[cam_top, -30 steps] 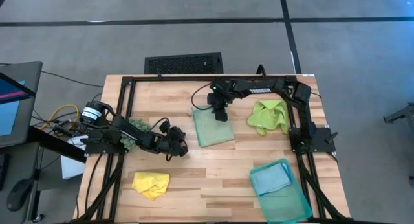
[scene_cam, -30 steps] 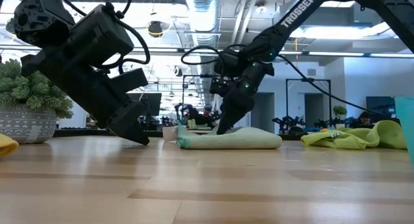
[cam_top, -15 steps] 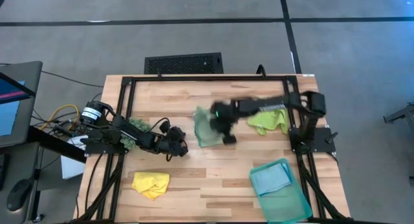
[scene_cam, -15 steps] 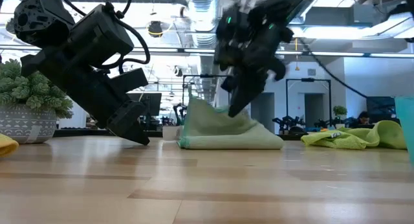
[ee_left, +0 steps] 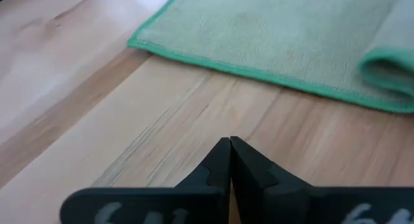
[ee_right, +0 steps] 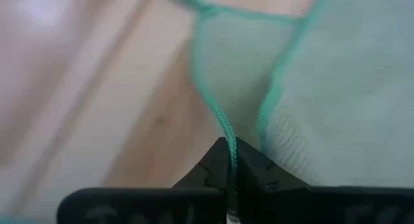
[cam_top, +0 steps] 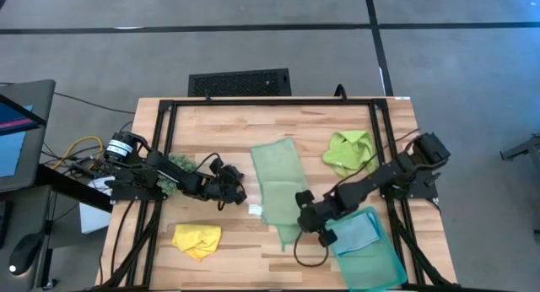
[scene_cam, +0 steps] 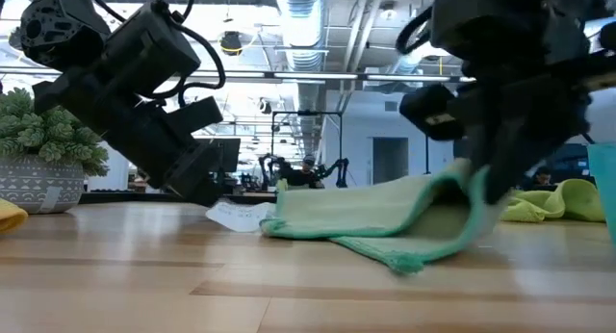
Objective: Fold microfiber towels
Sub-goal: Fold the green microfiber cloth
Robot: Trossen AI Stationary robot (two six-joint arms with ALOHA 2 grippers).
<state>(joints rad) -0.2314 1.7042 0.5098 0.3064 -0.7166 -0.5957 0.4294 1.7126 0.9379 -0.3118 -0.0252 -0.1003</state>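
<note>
The pale sage green towel (cam_top: 278,178) lies spread as a long strip down the middle of the table. My right gripper (cam_top: 304,228) holds its near end, shut on it, raised a little above the wood (scene_cam: 481,184). To the left of the towel, my left gripper (cam_top: 238,193) rests shut and touches nothing (ee_left: 229,142). A lime green towel (cam_top: 350,153) lies crumpled at the far right. Close to the near left corner lies a yellow towel (cam_top: 197,240). A light blue towel (cam_top: 354,233) lies folded in the teal tray (cam_top: 380,271). My right gripper pinches the sage towel's green-stitched hem (ee_right: 225,134) at the towel's near end between its two fingers. The fingers slant down from above. That end is lifted off the table with a corner (scene_cam: 409,264) drooping, while the far part (scene_cam: 318,222) lies flat on the wood.
A dark green fuzzy clump (cam_top: 180,162) sits behind my left arm. A small white tag (cam_top: 255,209) lies at the sage towel's left edge. The black frame rails (cam_top: 270,101) run along the table's far and side edges.
My right gripper has swept from the far middle of the table toward the near edge and the tray, drawing the sage towel's upper layer with it. The towel has opened from a short folded rectangle into a long strip; its far part has stayed in place.
</note>
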